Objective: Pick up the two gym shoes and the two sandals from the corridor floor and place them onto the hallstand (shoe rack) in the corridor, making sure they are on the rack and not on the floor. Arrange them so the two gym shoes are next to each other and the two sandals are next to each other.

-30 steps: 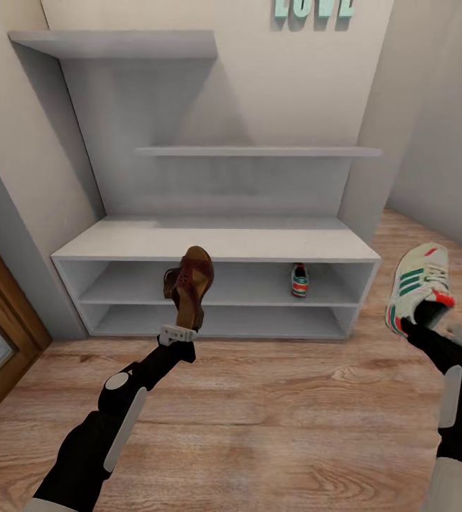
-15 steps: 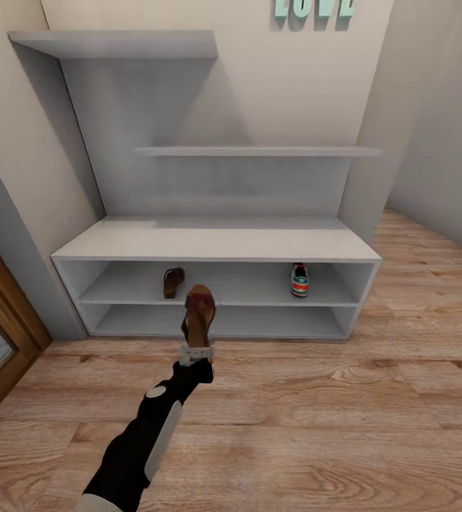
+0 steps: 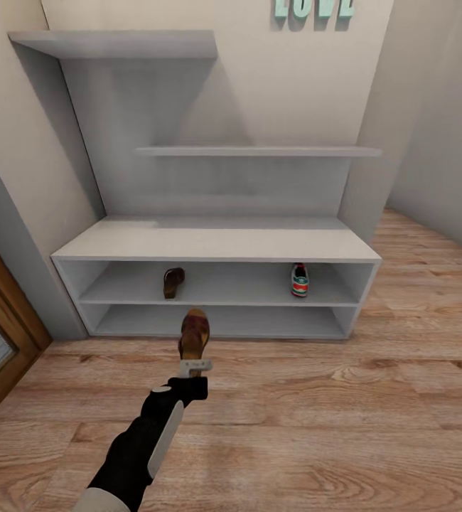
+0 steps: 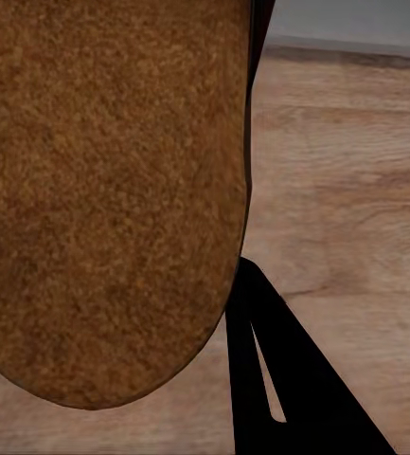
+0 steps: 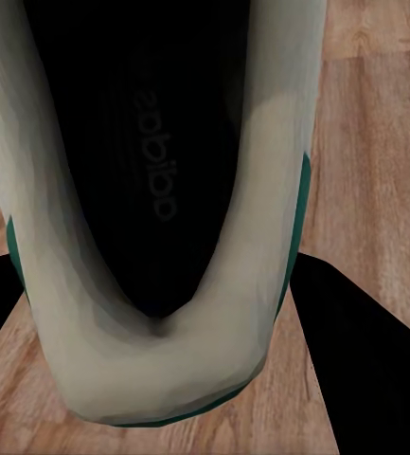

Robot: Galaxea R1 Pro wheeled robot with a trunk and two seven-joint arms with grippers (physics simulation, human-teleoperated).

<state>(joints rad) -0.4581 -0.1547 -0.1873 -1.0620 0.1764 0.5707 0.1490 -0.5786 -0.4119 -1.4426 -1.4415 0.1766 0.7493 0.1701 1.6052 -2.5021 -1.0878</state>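
standing upright in the left gripper (image 3: 193, 368), a brown sandal (image 3: 194, 334) is pinched at its heel above the wood-plank floor (image 3: 295, 427), before the hallstand (image 3: 217, 245). its mate (image 3: 173, 281) and a gym shoe (image 3: 299, 279) sit on the upper shelf. the right gripper's fingers (image 5: 356, 360) clamp another gym shoe (image 5: 233, 313).

A brown sandal (image 4: 110, 190) with a rough tan surface sits close to the camera. A black gripper finger (image 4: 290, 379) shows beside it, above light wood-plank floor (image 4: 347, 171).

I'm seeing grainy light brown wood-plank floor (image 3: 316, 427), a matt pale grey hallstand (image 3: 217, 242), and a dark brown leather sandal (image 3: 193, 334) with fuzzy suede-looking sole
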